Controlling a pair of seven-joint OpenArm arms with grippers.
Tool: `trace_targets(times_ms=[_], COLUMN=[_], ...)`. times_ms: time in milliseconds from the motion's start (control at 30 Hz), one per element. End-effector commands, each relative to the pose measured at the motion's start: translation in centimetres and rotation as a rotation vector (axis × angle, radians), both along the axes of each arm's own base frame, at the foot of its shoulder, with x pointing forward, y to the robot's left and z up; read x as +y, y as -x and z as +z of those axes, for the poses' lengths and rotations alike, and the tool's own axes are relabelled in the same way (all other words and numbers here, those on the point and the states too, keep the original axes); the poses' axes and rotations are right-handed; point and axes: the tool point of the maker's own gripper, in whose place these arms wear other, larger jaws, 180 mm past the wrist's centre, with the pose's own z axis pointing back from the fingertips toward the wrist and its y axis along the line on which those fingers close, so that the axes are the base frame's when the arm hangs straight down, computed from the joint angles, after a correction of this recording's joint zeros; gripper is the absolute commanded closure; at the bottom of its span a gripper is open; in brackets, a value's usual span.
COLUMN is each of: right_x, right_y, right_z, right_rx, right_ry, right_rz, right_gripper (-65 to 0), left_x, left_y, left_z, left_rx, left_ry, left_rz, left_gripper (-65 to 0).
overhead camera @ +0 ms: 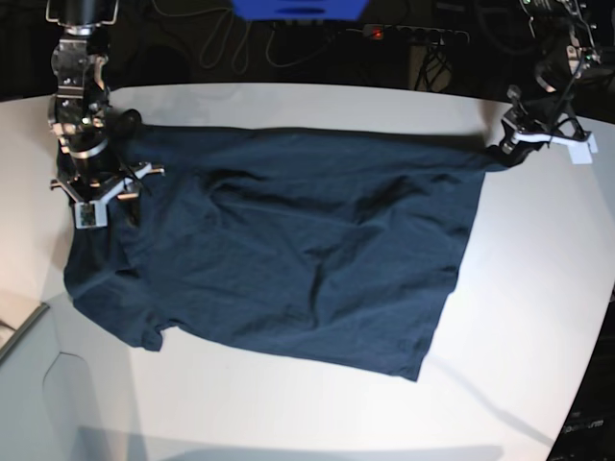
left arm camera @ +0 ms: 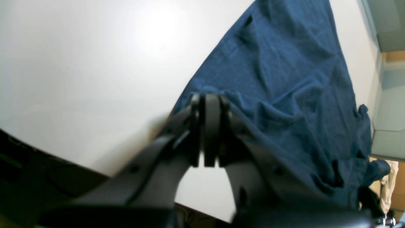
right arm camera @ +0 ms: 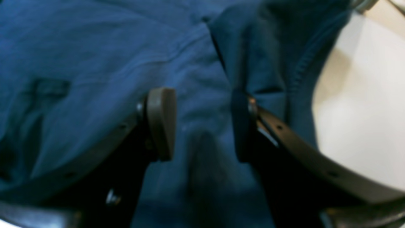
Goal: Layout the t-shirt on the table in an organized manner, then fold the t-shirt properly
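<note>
The t-shirt (overhead camera: 288, 245) lies spread across the middle of the white bench (overhead camera: 538, 317), hem end toward the base view's right, sleeves and neck end toward its left, with wrinkles running through the body.

My left claw (left arm camera: 211, 100) is pressed together on the t-shirt, pinching a corner of the hem at the far right of the bench in the base view (overhead camera: 504, 146). The cloth is drawn into a taut point there. My left wrist view shows this too: the two pads meeting with blue fabric bunched between them, and the cloth sloping away over the bench from that pinch.

My right claw (right arm camera: 202, 126) stands apart over the shoulder area near the bench's far left edge (overhead camera: 94, 197). Only my right wrist view shows the gap: dark fabric lies between the spread fingers (right arm camera: 161, 122), with a stitched seam fold just beside one of them and bare bench past it. Whether the pads touch the cloth I cannot tell; the view is blurred.

No label or writing can be read in any view.
</note>
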Motion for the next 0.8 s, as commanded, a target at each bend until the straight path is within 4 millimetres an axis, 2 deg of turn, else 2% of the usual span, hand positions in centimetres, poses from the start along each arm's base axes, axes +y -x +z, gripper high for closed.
trace_targets(times_ms=[0, 300, 400, 533, 633, 767], right_x=[-0.9, -3.2, -3.1, -1.0, 0.3, 0.9], right_y=[-1.3, -3.9, -4.2, -4.1, -2.6, -1.6], right_z=[1.4, 0.4, 0.1, -0.7, -2.0, -2.8], right_rx=[-0.053, -0.023, -0.014, 0.017, 0.055, 0.08], right_ry=[0.012, 0.014, 0.013, 0.038, 0.043, 0.041], right_rz=[0.001, -0.033, -0.025, 0.067, 0.116, 0.134], right_gripper=[-28.5, -28.5, -28.5, -28.5, -28.5, -28.3], left_x=[0.3, 0.3, 0.3, 0.3, 0.3, 0.3], left_y=[-0.6, -1.2, -1.4, -2.0, -2.3, -2.7], left_z=[1.1, 1.3, 1.4, 1.8, 1.9, 2.1], left_rx=[-0.038, -0.051, -0.056, -0.071, -0.079, -0.088], left_ry=[-0.013, -0.01, -0.01, -0.011, -0.011, -0.01], left_rz=[-0.003, -0.001, -0.001, -0.002, -0.002, 0.0], left_gripper=[0.0, 0.0, 0.0, 0.0, 0.0, 0.0])
